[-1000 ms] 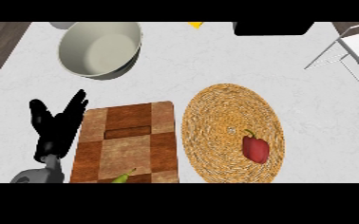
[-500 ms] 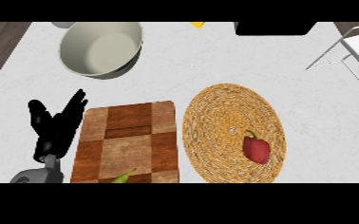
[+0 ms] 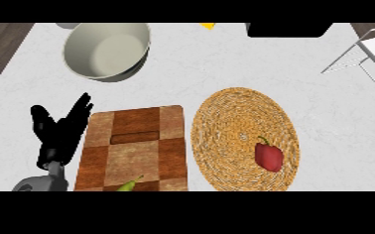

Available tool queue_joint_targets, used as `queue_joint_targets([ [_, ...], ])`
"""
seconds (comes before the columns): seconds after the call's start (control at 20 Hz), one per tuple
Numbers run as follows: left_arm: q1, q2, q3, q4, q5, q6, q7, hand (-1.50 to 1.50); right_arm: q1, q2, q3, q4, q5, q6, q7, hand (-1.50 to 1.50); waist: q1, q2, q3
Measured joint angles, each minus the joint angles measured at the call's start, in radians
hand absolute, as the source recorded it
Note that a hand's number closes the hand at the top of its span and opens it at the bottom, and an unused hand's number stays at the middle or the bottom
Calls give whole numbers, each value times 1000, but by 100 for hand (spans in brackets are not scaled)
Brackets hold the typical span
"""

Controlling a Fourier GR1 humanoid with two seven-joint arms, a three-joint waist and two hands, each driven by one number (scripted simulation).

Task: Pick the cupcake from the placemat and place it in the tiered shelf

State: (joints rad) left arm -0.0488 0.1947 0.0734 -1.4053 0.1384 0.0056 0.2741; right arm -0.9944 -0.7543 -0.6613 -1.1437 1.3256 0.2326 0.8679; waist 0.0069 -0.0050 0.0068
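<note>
On the pale counter a woven placemat lies at four o'clock; a red pepper, no cupcake, sits there; the left hand rests open at eight o'clock; shelf at two.

Bare counter lies between bowl and placemat.

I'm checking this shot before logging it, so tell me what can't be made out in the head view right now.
- Right hand: shows nowhere in the head view.
- Green item on the cutting board: cut off by the lower edge, so I can't tell what it is.
- Yellow item: cut off at the top edge.
- White wire frame: only a corner shows at the right edge.
- A cupcake: none visible; the placemat holds a red pepper.
</note>
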Motion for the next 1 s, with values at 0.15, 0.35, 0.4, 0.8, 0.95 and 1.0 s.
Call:
queue_joint_targets([
  [0.15, -8, -7, -4, -3, -5, 7, 17, 0, 19, -19, 1, 32, -19, -46, -26, 150, 1, 0, 0],
  [0.35, -3, -2, 1, -17, -6, 4, 37, 0, 45, -38, 0, 57, -59, -86, -63, 150, 1, 0, -1],
  [0.4, 5, -3, 0, -20, -9, 1, 24, 0, 48, -35, 7, 64, -63, -99, -65, 150, 2, 0, -1],
  [0.8, -1, -8, 6, -5, -17, -5, 12, 0, 51, -72, 51, 117, -94, -84, -70, 150, 1, -1, -1],
  [0.95, 5, -18, -1, -15, -27, 1, 1, 0, 39, -71, 25, 102, -105, -155, -34, -150, 2, 0, -2],
  [1.0, 2, -17, 1, -11, -27, 1, 5, 0, 40, -66, 14, 92, -113, -182, -28, -150, 1, 0, -2],
])
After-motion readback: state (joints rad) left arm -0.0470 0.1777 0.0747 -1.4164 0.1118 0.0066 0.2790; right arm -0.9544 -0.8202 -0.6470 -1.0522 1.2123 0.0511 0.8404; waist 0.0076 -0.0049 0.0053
